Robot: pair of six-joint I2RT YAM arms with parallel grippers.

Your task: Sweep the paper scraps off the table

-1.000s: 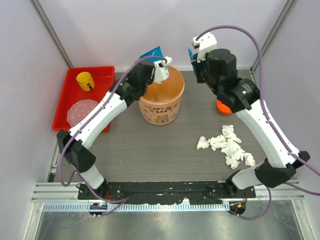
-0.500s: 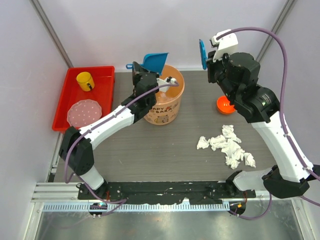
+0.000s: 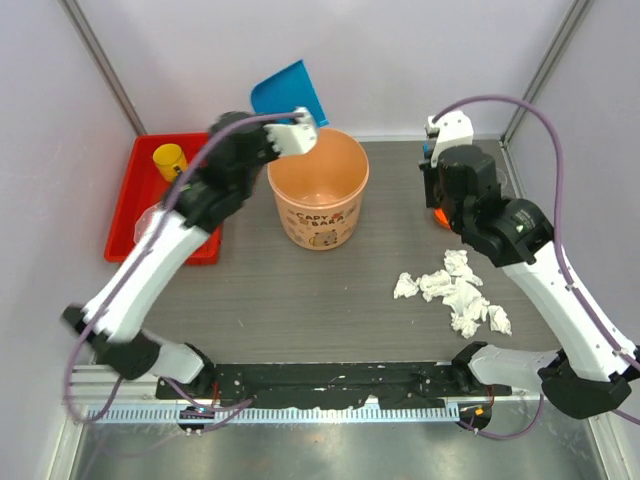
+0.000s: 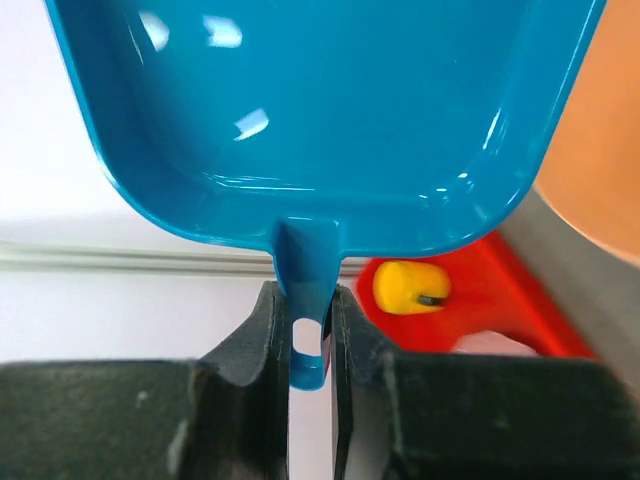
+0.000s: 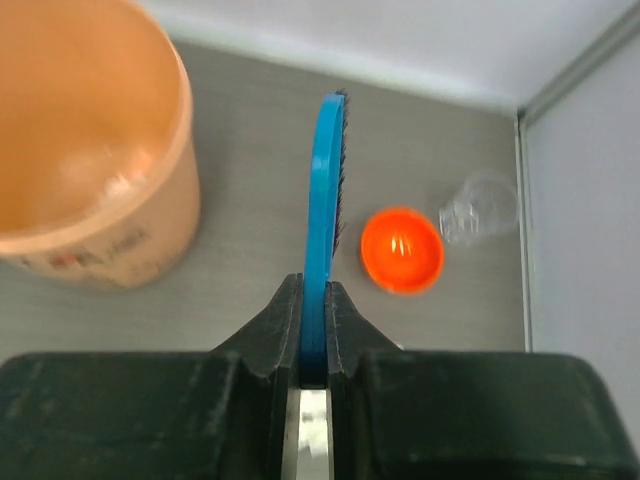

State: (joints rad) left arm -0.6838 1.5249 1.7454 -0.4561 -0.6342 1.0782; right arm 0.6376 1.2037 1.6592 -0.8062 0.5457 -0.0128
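Blue dustpan (image 4: 320, 120) cropped; brush (image 5: 322, 200) edge-on; paper scraps (image 3: 455, 295) overlapping.

Glossy blue plastic dustpan (image 4: 320, 120), crumpled white paper scraps (image 3: 458, 295), matt wood-grain table (image 3: 300, 300)

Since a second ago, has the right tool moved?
Yes: the right tool, gripping the blue brush, shifted right, away from the orange bucket, towards the orange bowl.

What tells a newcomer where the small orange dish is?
Start at the big orange bucket at the far side of the table and look right, toward the far right corner. There sits a small round dish, vivid orange-red. The bucket is paler and far larger; the object beside the dish is clear.
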